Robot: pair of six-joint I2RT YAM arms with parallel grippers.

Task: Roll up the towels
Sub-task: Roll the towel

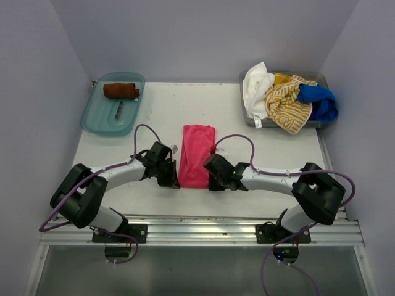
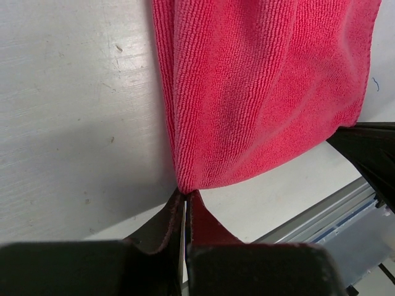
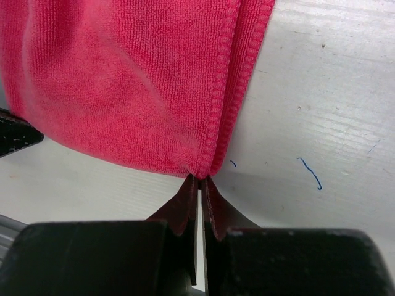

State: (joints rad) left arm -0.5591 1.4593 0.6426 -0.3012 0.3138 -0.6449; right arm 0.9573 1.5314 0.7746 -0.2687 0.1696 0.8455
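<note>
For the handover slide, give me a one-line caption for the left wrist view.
Wrist close-up: left pincer shut on the near-left corner of the folded hot pink towel lying on the white table.

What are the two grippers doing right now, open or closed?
Left gripper: closed on the pink towel, near left corner.
Right gripper: closed on the same towel, near right corner.

You've got 2 arms: left arm & right arm, white link shells w/ chunky black joint housings. Purple cable loops off each wrist, more trailing by the black base plates. Both left end effector & right end effector: black bodies, tapered dark reddish-brown fingers in wrist views.
</note>
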